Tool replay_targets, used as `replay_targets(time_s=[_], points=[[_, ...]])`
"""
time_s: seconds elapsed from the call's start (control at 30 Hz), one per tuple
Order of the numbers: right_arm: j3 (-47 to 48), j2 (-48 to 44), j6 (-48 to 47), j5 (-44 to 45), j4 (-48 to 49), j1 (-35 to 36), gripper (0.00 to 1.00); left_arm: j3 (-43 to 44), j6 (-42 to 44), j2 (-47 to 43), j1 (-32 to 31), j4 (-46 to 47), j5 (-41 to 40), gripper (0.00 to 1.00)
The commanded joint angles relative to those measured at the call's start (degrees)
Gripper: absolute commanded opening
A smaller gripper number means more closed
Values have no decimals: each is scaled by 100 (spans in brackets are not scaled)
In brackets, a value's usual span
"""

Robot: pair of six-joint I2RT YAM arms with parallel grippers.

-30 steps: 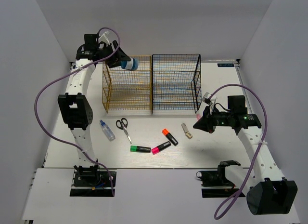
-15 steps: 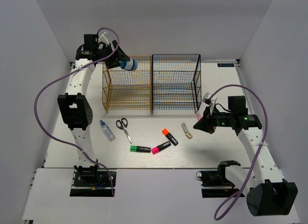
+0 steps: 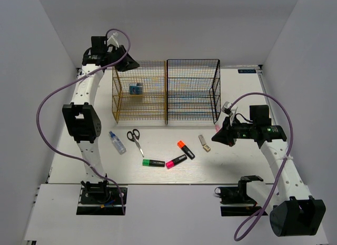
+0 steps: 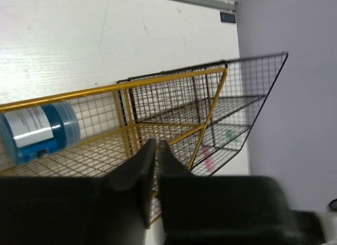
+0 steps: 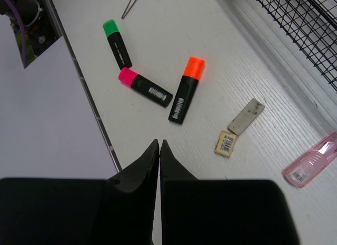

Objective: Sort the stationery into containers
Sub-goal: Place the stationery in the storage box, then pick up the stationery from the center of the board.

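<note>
The blue round tub (image 3: 136, 88) lies on its side on a tier of the golden-yellow rack (image 3: 140, 111), and shows through the mesh in the left wrist view (image 4: 39, 130). My left gripper (image 3: 130, 65) (image 4: 156, 143) hangs shut and empty above that rack's back left corner. The black rack (image 3: 192, 105) stands right beside it. My right gripper (image 3: 216, 135) (image 5: 159, 143) is shut and empty, hovering right of the green (image 5: 117, 43), pink (image 5: 145, 87) and orange (image 5: 187, 89) highlighters. Black-handled scissors (image 3: 136, 140) lie on the table in front of the golden rack.
A small clear bottle with a blue cap (image 3: 117, 142) lies left of the scissors. A beige piece (image 5: 226, 143), a grey strip (image 5: 246, 116) and a pink piece (image 5: 310, 167) lie near the black rack's front right. White walls close in the table.
My left gripper let go of the blue tub, which dropped onto a tier of the golden rack; its jaws then closed. The right arm has barely moved.
</note>
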Motion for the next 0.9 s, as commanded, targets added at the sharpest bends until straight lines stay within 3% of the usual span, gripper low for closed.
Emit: replay_targets(time_s=[0.0, 0.03, 0.07, 0.1, 0.13, 0.17, 0.23, 0.27, 0.3, 0.33, 0.37, 0.4, 0.43, 0.5, 0.53, 0.57, 0.6, 0.63, 0.67, 0.7, 0.77, 0.87], points=[[13, -91, -93, -152, -31, -12, 4, 178, 29, -944, -86, 148, 213, 8], [13, -83, -93, -117, -31, -12, 7, 90, 82, -1068, -129, 104, 178, 0], [13, -100, 38, -65, 56, 58, 22, -128, 196, -1217, -243, -27, -23, 0], [13, -83, 82, 31, 48, -2, 76, -565, 823, -1827, -479, -350, -260, 0], [56, -74, 152, 154, 127, -3, 90, -726, 1117, -2077, -864, -771, -958, 0], [100, -74, 432, 242, 162, -3, 90, -1259, 1659, -2602, -1120, -1001, -2375, 0], [153, -47, 522, 392, 145, -3, 89, -2285, 1910, -3665, -2199, -1363, -5495, 15], [145, -30, 548, 436, 267, -3, 70, -2667, 1493, -3914, -2369, -1390, -6353, 35], [127, -30, 566, 524, 294, 15, 31, -3636, 1237, -4212, -2502, -1269, -6475, 56], [162, 31, 775, 629, 338, 15, 0, -4533, 416, -5033, -2494, -1250, -6554, 63], [188, 93, 777, 900, 347, 6, 0, -4925, 138, -5285, -2451, -1258, -6520, 71], [223, 111, 725, 955, 260, 23, 0, -5260, -91, -5505, -2372, -1267, -6424, 87], [232, 154, 724, 1034, 268, 32, 0, -6055, -850, -5986, -2345, -1424, -6415, 87], [276, 163, 794, 1087, 286, 15, 45, -6587, -1208, -6314, -2336, -1688, -6344, 87], [268, 129, 856, 1148, 338, 23, 62, -6790, -1732, -6438, -2353, -1933, -6327, 85], [259, 111, 874, 1157, 364, 32, 66, -6897, -2015, -6491, -2371, -2101, -6387, 82], [250, 111, 883, 1166, 391, 41, 63, -7072, -2157, -6561, -2380, -2172, -6449, 79], [233, 102, 900, 1184, 443, 41, 54, -7178, -2106, -6580, -2432, -1938, -6424, 71], [215, 128, 900, 1175, 444, 32, 33, -7353, -2123, -6501, -2441, -1927, -6423, 66], [215, 128, 909, 1140, 444, 32, 26, -7433, -2080, -6422, -2441, -1866, -6354, 64], [215, 181, 909, 1131, 391, 24, 19, -7391, -2201, -6064, -2441, -1891, -6414, 57], [206, 190, 874, 1140, 382, 15, 19, -7512, -2290, -5816, -2459, -1551, -6467, 60]])
